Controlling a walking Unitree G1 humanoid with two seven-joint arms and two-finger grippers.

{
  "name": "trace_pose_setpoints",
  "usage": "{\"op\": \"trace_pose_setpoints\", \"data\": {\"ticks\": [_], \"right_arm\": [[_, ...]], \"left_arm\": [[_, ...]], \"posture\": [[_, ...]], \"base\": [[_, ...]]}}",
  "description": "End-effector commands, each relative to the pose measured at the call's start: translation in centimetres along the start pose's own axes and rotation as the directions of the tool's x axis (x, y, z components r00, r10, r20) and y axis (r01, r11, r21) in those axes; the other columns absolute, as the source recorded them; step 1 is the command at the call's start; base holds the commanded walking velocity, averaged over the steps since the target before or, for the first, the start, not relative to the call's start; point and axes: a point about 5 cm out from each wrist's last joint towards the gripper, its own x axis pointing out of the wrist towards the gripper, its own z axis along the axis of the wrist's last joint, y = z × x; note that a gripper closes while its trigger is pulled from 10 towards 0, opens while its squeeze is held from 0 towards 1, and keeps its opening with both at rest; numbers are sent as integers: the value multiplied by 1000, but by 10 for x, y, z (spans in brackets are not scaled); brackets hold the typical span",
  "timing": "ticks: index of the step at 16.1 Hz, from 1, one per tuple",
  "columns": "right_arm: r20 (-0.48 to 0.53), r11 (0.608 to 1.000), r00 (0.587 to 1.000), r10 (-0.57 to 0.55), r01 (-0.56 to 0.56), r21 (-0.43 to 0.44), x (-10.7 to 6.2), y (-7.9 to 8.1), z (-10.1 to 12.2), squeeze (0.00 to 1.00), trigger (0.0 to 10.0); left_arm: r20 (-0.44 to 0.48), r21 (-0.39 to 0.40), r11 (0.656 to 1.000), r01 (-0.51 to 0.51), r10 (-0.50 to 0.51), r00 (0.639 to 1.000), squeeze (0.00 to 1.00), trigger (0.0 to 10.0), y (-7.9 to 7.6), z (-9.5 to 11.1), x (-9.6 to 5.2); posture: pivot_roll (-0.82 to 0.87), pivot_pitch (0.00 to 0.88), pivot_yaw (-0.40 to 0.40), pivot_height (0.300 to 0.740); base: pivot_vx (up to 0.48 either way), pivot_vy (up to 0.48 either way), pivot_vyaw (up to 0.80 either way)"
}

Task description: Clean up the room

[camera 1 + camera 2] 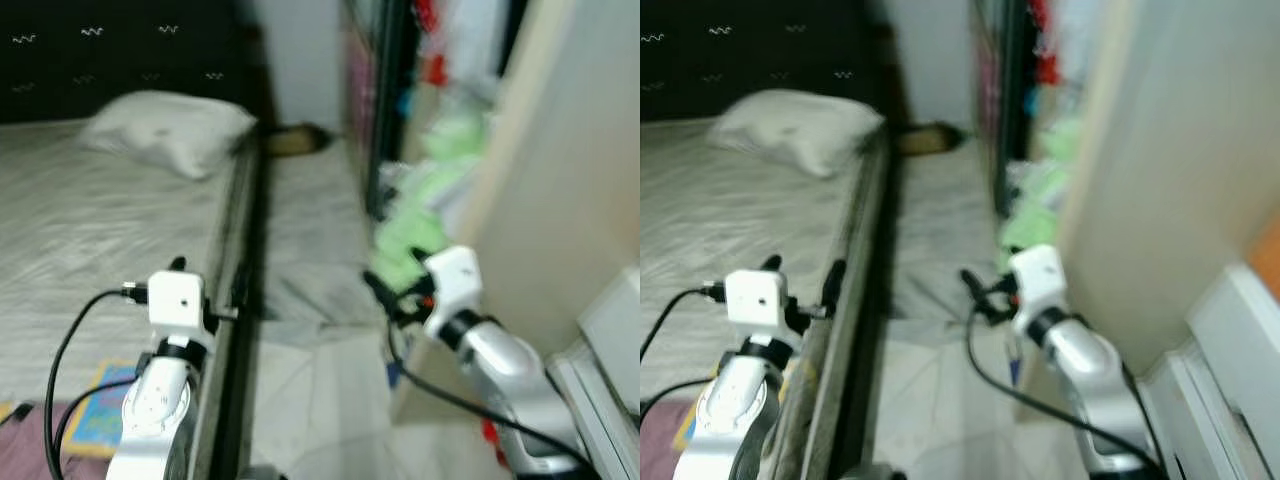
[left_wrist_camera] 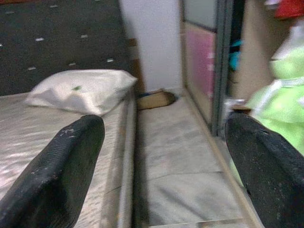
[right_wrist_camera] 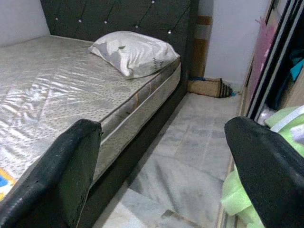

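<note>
Head views blurred. Narrow aisle of pale marble floor (image 1: 310, 270) runs between a bed (image 1: 90, 230) on the robot's left and an open wardrobe (image 1: 385, 110) on its right.

Left gripper (image 2: 161, 175) held up over the bed's edge; fingers (image 2: 57, 175) spread wide, nothing between them. Right gripper (image 3: 161, 175) raised over the aisle, near the wardrobe's foot; fingers (image 3: 52, 175) likewise wide apart, empty.

Things to tidy: a heap of light-green fabric (image 1: 415, 215) spills from the bottom of the wardrobe, just beside and ahead of the right gripper, not touching it. In the left wrist view it shows as a green bundle (image 2: 280, 104) behind the finger on the wardrobe side. A small brown object (image 3: 209, 87) lies on the floor at the far end of the aisle, against the white wall by the headboard, well apart from both grippers; what it is cannot be told.

White pillow (image 1: 165, 130) at the head of the bare quilted mattress, under a dark tufted headboard (image 3: 128, 19).

Left eye view shows a colourful flat item (image 1: 95, 410) on the mattress beside the left arm. Right wrist view shows the dark bed frame side and mattress quilting sharply.
</note>
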Motion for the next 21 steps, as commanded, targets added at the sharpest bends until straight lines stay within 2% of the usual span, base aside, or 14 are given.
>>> {"op": "trace_pose_setpoints", "data": {"ticks": [1, 3, 4, 10, 21], "right_arm": [[35, 1000, 999, -14, 15, -3, 8, 1, 7, 0, 10000], [50, 999, 998, -46, 46, -11, 11, -3, 10, 0, 10000], [61, 999, 998, -27, 29, -33, 12, -1, 12, 0, 10000], [90, 997, 993, -78, 80, -19, 16, -4, 16, 0, 10000], [114, 996, 990, -81, 84, -21, 24, -4, 21, 0, 10000]], "left_arm": [[5, 24, 999, -29, 29, 1000, 0, 10000, 9, 2, 1], [9, 27, 999, -35, 35, 999, 0, 10000, 10, 3, 3], [12, 27, 999, -36, 36, 999, 0, 10000, 10, 3, 3], [17, 21, 999, -28, 28, 999, 0, 10000, 6, 4, 3], [21, 1, 999, -41, 41, 999, 0, 10000, 7, 7, 4]], "posture": [[-60, 0, 0, 740], [-58, 0, 0, 740], [-58, 0, 0, 740], [-57, 0, -5, 740], [-43, 0, -8, 740]], "base": [[0, 0, 800], [0, 0, 800], [0, 0, 800], [0, 0, 800], [0, 0, 800]]}}
